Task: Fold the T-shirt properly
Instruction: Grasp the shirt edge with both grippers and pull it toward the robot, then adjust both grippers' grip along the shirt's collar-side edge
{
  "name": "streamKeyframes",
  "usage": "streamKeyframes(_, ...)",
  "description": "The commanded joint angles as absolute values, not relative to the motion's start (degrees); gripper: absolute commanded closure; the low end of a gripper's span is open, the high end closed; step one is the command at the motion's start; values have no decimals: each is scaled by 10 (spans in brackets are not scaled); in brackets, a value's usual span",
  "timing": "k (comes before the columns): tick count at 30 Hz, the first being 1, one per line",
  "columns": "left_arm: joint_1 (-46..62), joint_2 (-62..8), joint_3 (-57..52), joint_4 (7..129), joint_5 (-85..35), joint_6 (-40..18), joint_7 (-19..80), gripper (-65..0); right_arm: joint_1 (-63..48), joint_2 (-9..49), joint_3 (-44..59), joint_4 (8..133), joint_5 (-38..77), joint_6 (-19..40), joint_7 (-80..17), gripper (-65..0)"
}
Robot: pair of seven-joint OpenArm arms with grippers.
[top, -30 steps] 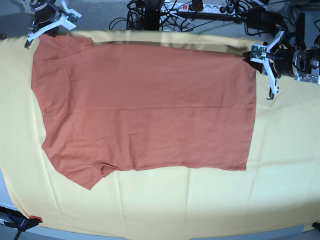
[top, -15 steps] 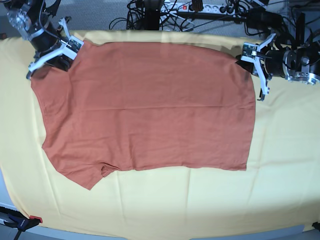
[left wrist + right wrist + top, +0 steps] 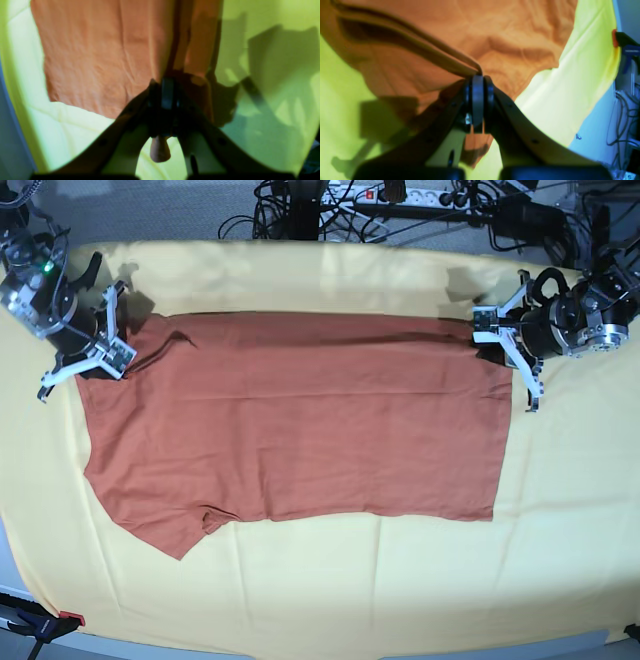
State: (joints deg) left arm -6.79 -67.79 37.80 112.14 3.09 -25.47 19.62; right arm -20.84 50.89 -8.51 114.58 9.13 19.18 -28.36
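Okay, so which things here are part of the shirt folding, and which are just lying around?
In the job:
T-shirt
left gripper, shut on its far corner
right gripper, shut on its other far corner

Just there:
yellow cloth underneath
cables
power strip

The rust-orange short-sleeved cotton-like T-shirt [image 3: 300,430] is soft matt cloth, finely creased, with a doubled fold along its far edge. It lies on a pale yellow cloth [image 3: 350,590] that covers the bench: also matt, smoother, with faint long wrinkles. The left gripper [image 3: 497,338] and the right gripper [image 3: 105,345] have white hard plastic-looking jaws with a slight sheen; in the wrist views their inner pads look dark and dull. Glossy black cables [image 3: 300,210] lie beyond the far edge.
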Motion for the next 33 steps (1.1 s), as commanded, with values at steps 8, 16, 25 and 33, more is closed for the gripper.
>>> streamKeyframes(8,-75,-656,371,1095,57,-209,193,0,-146,493,-79,1098,122,212,-261,0)
streamKeyframes(16,-77,-656,371,1094,86,-177,196,0,-109,438,-79,1039,119,245,-262,0)
streamKeyframes(25,-77,-656,371,1094,117,-156,195,0,-98,438,-79,1037,122,239,-271,0)
streamKeyframes(33,-104,-661,371,1094,116,-154,206,-378,-90,439,-79,1038,103,220,-286,-282)
